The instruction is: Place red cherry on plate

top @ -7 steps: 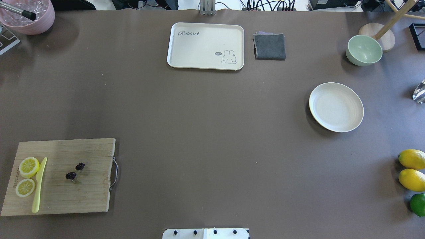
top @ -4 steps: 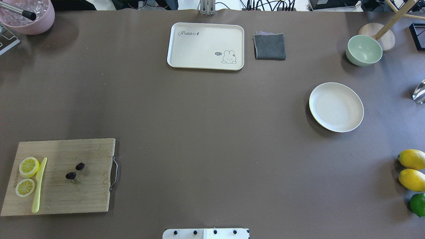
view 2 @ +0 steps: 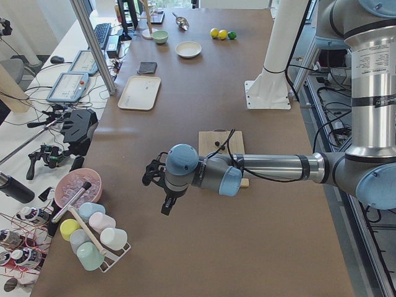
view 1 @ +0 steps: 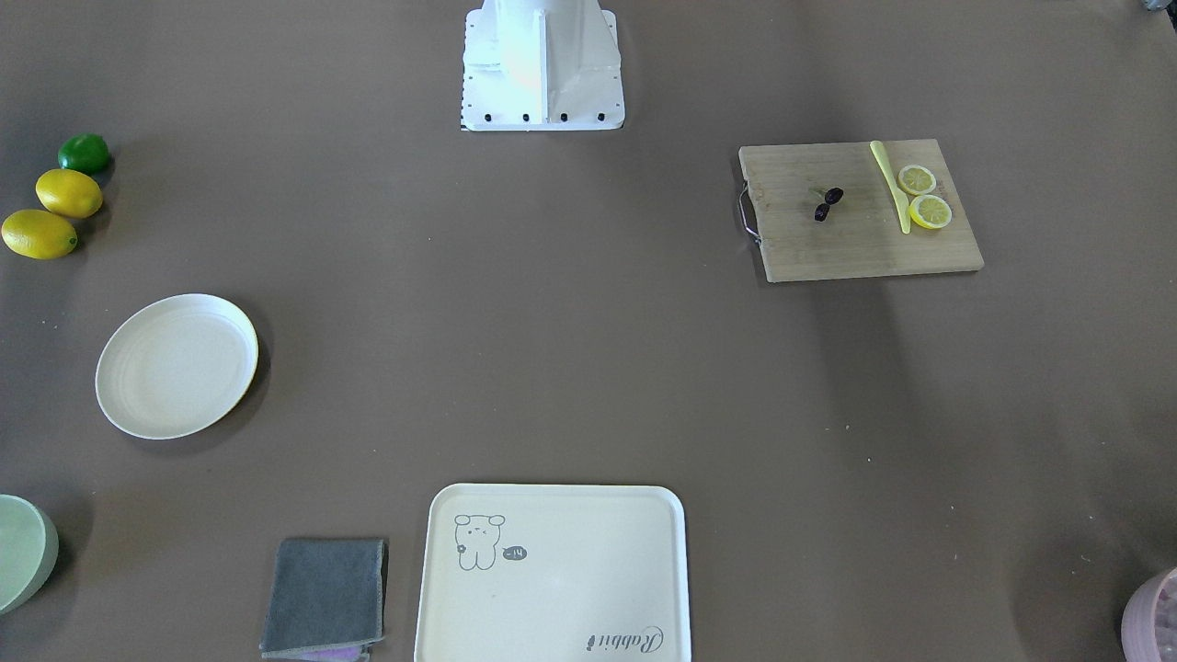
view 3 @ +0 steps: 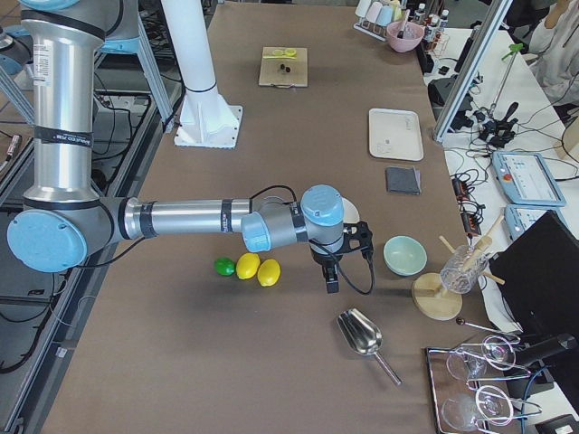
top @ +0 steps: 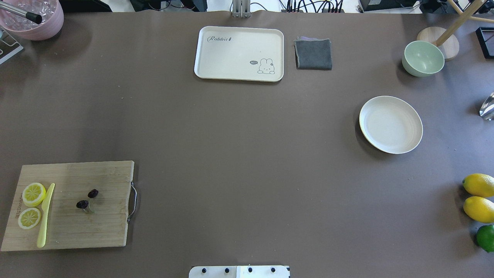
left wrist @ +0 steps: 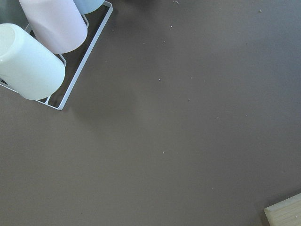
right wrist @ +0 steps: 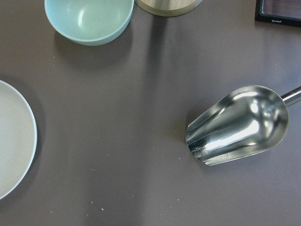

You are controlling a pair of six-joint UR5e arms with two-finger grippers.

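Front-facing: red cherry (view 1: 828, 204) sits mid cutting board (view 1: 855, 253), upper right of frame, off every board edge, near two lemon slices (view 1: 924, 197). Plate (view 1: 177, 366) at left middle, well apart; broad stretch of brown counter (view 1: 552, 322) between them.

Overhead: board lower left, close to frame edge; plate right of centre; tray (top: 239, 54) top centre.

Exterior left: only view with left pincer (view 2: 162, 197). It hangs over counter between board and cup rack (view 2: 93, 238); open or closed, cannot tell.

Exterior right: right pincer (view 3: 330, 271) hovers near green bowl (view 3: 404, 255); state likewise unclear.

Left wrist: rack upper left, board corner lower right.

Right wrist: plate rim at left edge, scoop (right wrist: 240, 125) at right.
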